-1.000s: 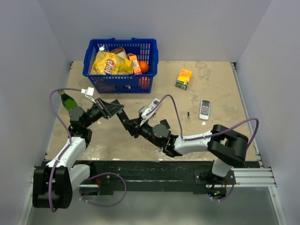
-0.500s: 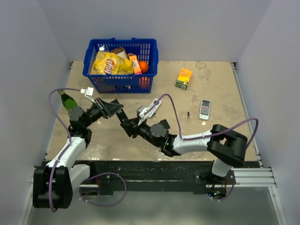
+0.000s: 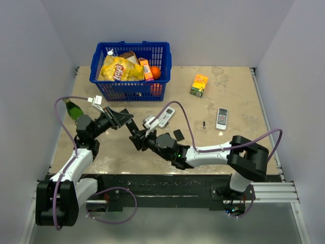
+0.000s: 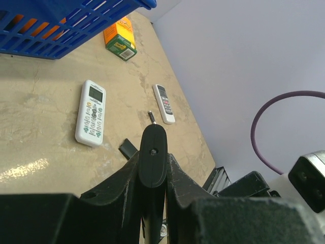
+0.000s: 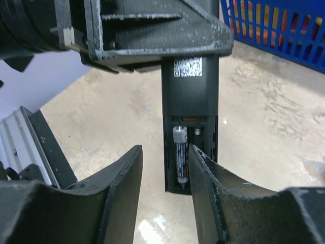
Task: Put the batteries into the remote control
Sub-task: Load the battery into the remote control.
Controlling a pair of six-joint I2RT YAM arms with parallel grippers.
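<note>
"Toward the arms from the blue basket [image 3: 131, 90], who has the remote control [image 5: 190, 96]?"

"The left gripper [image 4: 153, 161]. It is clamped on the black bar and holds it up off the table [image 3: 233, 91]."

"Any writing on it?"

"A white QR-code label [image 5: 188, 66] on the back, above the open compartment. No words I can read."

"And the batteries?"

"One seated battery [image 5: 180, 157] lies in the left slot, its silver cap toward the label. A metal contact shows in the slot beside it. A loose battery [image 3: 203, 124] lies on the table, well right of the basket and nearer the arms."

"The right gripper [image 5: 166, 150]?"

"Its fingers are spread, gripping nothing, on either side of the remote's lower end. I cannot tell whether a finger touches the case."

"What else lies around the basket?"

"A white remote with a screen [image 3: 165, 116] sits just off its front right corner, with a black battery cover [image 3: 178, 134] nearer the arms. A white remote with grey buttons [image 3: 221, 118] lies further right, past the loose battery. An orange-and-green carton [image 3: 199, 85] stands to the basket's right and a green bottle [image 3: 73, 108] to its left. Their print is too small to read. Inside the basket, a yellow snack bag [image 3: 119, 68] carries a red logo, also too small to read."
</note>
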